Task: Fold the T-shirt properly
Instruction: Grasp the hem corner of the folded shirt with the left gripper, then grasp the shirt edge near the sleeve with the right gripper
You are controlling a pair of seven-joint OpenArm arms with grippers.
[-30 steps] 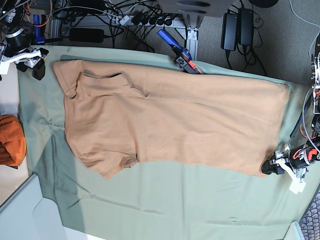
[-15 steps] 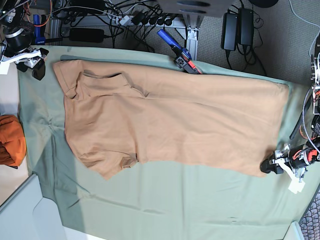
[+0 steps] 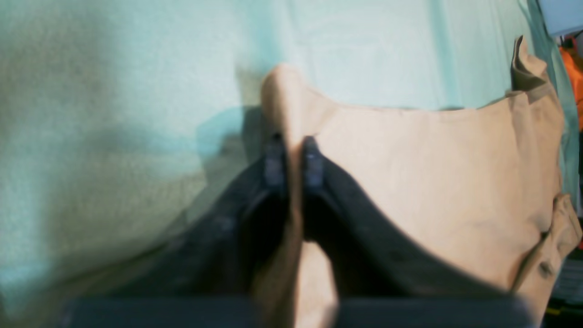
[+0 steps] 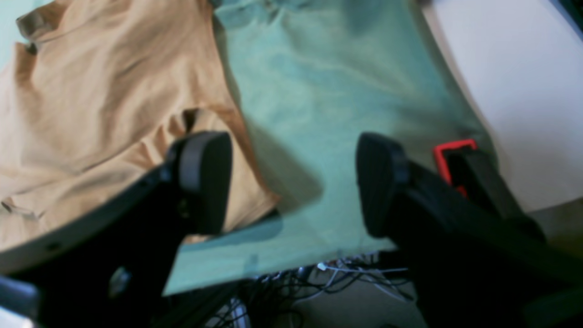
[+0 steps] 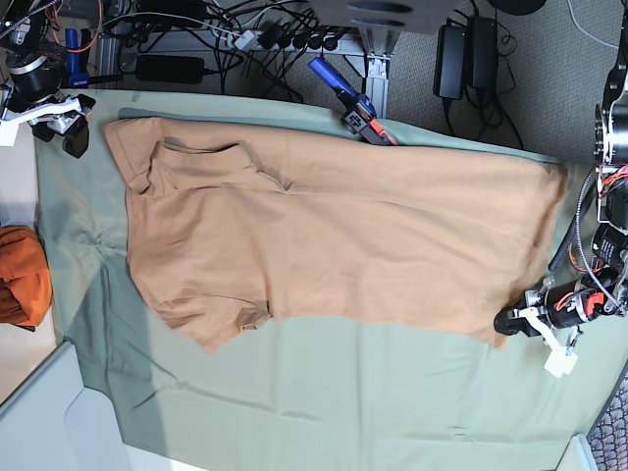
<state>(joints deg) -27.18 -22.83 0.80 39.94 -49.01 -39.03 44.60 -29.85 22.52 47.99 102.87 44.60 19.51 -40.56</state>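
One T-shirt [image 5: 343, 235] is lying flat on the green cloth [image 5: 324, 402] covering the bench, its long axis running along the bench's length: collar and sleeves are pointing toward the end where the right arm is sitting, and the hem is reaching toward the end where the left arm is working. It is occupying the far half of the cloth, its far edge lying close along the cloth's far edge, while the near half of the cloth is showing bare green.

The left gripper [image 5: 507, 322] is reaching in low and tilted steeply down at the near hem corner; in the left wrist view its claw [image 3: 294, 157] is pressed together, pinching a raised fold of the tan fabric [image 3: 437, 182] between the two tips.

The right gripper [image 5: 67, 126] is hanging at the far corner by the collar end, just beside a sleeve. In the right wrist view its claw [image 4: 294, 182] is spread wide, hovering over the sleeve edge [image 4: 114, 105] and the green cloth, gripping nothing.

One orange bundle [image 5: 22, 275] is sitting just off the cloth at the collar end. Two arms are showing.
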